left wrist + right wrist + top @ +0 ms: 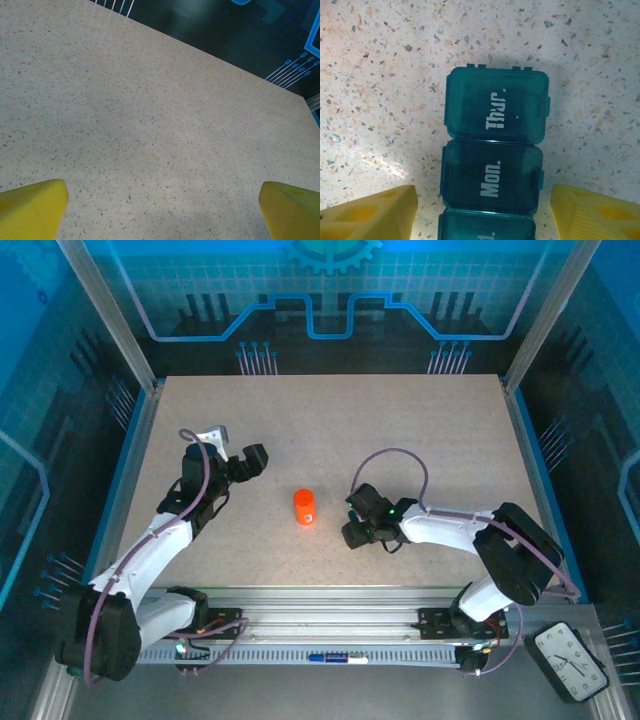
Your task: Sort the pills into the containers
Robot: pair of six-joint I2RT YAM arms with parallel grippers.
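The containers (492,150) are a dark-teal strip of joined cells lying flat on the speckled table, lids shut, with "Thur." and "Mon." printed on them. My right gripper (482,200) stands open astride the "Mon." cell, one yellow finger (375,212) on each side with bare table showing between finger and cell. From above, that right gripper (358,528) hovers low to the right of the orange bottle (304,507). My left gripper (235,447) is open over bare table at the left, with nothing between its fingers (30,207). The pills are out of view.
The orange bottle stands upright near the table's middle, between the two arms. Metal frame rails (135,455) run along the table's sides. A clock (570,660) lies off the table at the near right.
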